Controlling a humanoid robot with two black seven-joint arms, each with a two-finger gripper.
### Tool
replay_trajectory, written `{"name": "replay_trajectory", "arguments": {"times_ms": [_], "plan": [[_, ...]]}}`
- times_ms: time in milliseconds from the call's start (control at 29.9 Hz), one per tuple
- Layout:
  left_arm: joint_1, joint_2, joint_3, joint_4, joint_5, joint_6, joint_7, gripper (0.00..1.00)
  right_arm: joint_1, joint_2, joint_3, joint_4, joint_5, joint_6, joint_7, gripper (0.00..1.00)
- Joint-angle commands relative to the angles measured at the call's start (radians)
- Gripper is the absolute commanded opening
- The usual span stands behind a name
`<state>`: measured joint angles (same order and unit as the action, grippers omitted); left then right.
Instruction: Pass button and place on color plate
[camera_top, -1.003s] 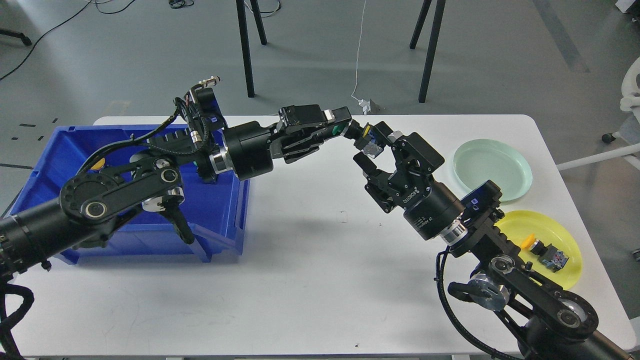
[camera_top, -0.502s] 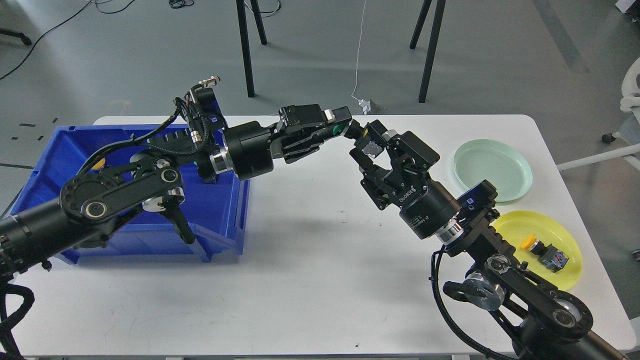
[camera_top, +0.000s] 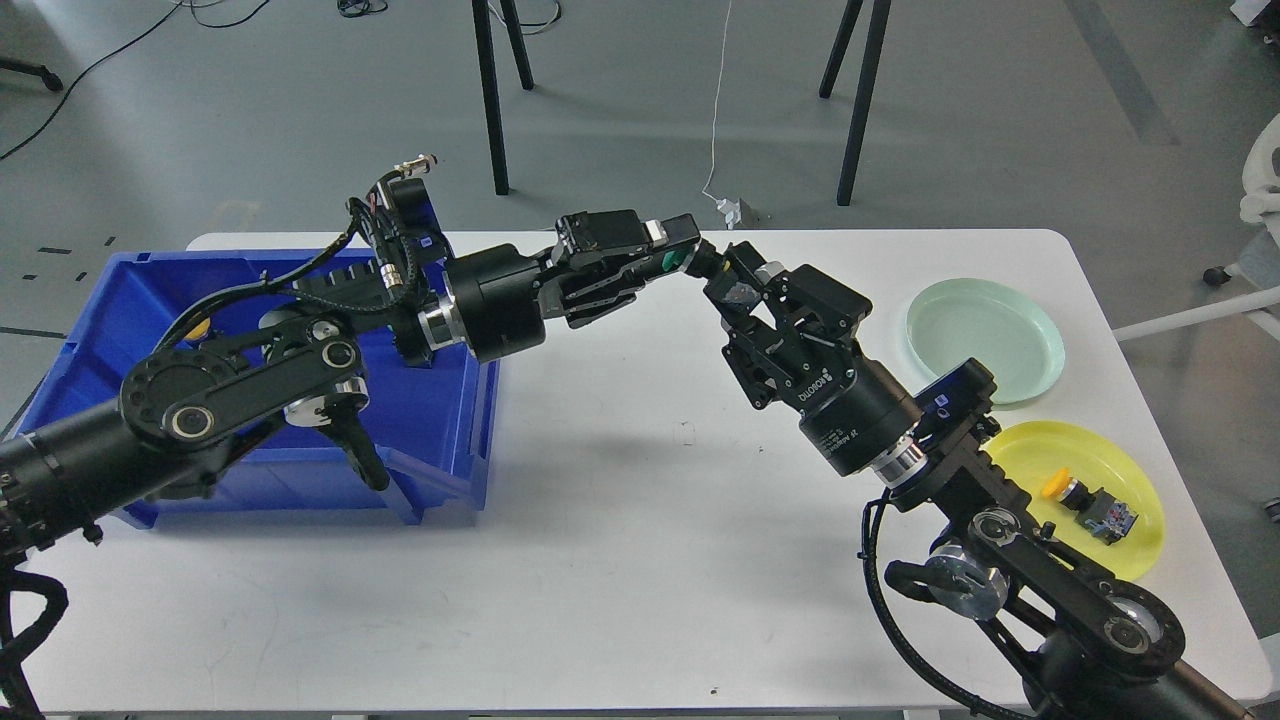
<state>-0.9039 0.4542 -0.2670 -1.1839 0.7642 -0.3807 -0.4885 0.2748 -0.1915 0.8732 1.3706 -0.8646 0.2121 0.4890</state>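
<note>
Head view: mid-handover above the white table (camera_top: 600, 560). The left gripper (camera_top: 672, 258) was clamped on a green button (camera_top: 676, 262), holding it out over the middle of the table, clear of the surface. The right gripper (camera_top: 737, 283) had its fingers closed in around the far, black-and-grey end of that same button, just beside the left fingertips. Contact looked made, but the parts there were dark and overlapping, so I couldn't tell for certain whether the right jaws were fully clamped or only touching. So the button sat between the two grippers, carried by the left one at least. Done so far, judging by layout: one yellow-capped button (camera_top: 1085, 498) already lay on the yellow plate (camera_top: 1100, 455), near the right edge of the table. The pale green plate (camera_top: 985, 335) just behind it was bare. The blue bin (camera_top: 440, 420) on the left showed at least one more yellow-capped piece inside, mostly hidden behind the left arm. Left to do for this piece, in my estimate: right confirms its grip, left lets go and backs off, then right swings over to the plates. A green cap suggests the green plate as target. Risk: if left releases before right has a firm hold, the button drops to the table. After that, more parts in the bin probably remain.
</note>
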Motion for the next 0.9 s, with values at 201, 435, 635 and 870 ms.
{"name": "replay_trajectory", "arguments": {"times_ms": [201, 435, 635, 870], "plan": [[0.048, -0.005, -0.07, 0.0, 0.0, 0.008, 0.0, 0.8, 0.0, -0.002, 0.0, -0.007, 0.001, -0.005, 0.0, 0.03], [0.06, -0.005, -0.074, 0.0, 0.001, 0.009, 0.0, 0.81, -0.002, -0.029, 0.148, -0.088, 0.027, -0.04, 0.0, 0.03], [0.06, -0.014, -0.074, 0.013, 0.001, 0.008, 0.0, 0.81, 0.02, -0.081, 0.237, -0.35, 0.058, -0.074, 0.0, 0.02], [0.06, -0.026, -0.074, 0.017, 0.001, 0.008, 0.0, 0.81, 0.109, -0.089, 0.227, -0.646, 0.091, -0.151, 0.0, 0.01]]}}
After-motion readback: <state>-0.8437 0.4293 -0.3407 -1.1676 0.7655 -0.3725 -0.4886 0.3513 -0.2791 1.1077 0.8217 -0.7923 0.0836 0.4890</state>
